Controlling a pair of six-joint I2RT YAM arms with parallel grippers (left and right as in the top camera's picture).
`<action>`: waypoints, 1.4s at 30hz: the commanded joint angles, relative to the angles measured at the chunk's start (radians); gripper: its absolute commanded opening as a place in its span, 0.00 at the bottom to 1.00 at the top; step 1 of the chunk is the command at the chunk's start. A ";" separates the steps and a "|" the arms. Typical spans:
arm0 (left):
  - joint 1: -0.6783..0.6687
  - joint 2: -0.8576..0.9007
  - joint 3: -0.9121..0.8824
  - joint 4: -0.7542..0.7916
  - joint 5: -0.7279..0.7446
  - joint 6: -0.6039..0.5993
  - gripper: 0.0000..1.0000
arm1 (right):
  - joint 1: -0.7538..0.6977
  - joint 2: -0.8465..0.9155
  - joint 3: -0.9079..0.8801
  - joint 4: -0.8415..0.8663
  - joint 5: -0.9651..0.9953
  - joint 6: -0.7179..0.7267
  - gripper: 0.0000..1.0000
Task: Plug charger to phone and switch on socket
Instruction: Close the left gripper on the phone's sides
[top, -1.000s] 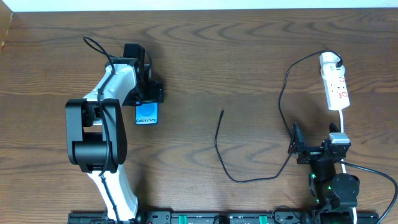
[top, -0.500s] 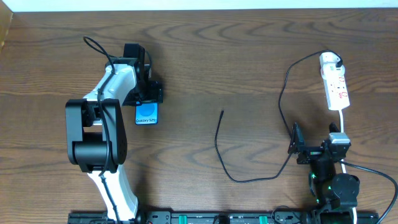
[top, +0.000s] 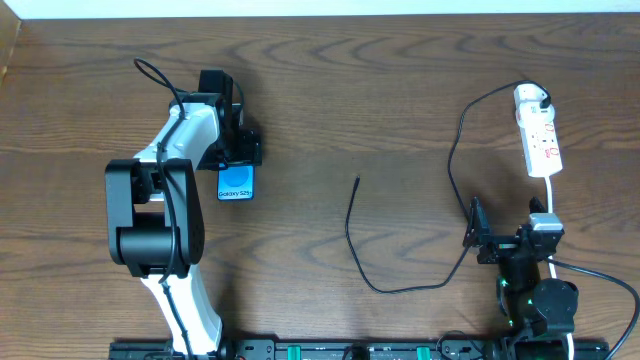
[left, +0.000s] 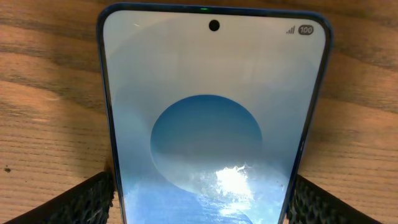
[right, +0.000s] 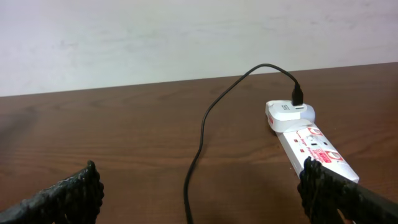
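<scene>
The phone (top: 236, 183) lies flat on the wooden table, blue screen up, and fills the left wrist view (left: 211, 124). My left gripper (top: 236, 158) is closing on the phone, one black finger just outside each long edge (left: 202, 202). The charger, a thin black cable (top: 350, 235), runs from a white plug (top: 530, 98) in the socket (top: 540, 140) in a loop to its free tip (top: 358, 181) at mid-table. My right gripper (top: 480, 238) is open and empty, with the cable (right: 198, 143) between its fingers (right: 202, 199) and the socket (right: 317, 146) just ahead on the right.
A white cord (top: 552, 190) runs from the socket toward the right arm's base. The left arm's own black cable (top: 150, 75) loops behind it. The table's far edge meets a white wall (right: 186, 37).
</scene>
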 joint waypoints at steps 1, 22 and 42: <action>0.002 0.031 -0.009 -0.003 0.010 -0.001 0.85 | 0.010 -0.006 -0.001 -0.005 0.011 0.011 0.99; 0.002 0.031 -0.016 -0.002 0.010 -0.001 0.80 | 0.010 -0.006 -0.001 -0.005 0.011 0.011 0.99; 0.002 0.031 -0.016 -0.002 0.010 -0.001 0.78 | 0.010 -0.006 -0.001 -0.005 0.011 0.011 0.99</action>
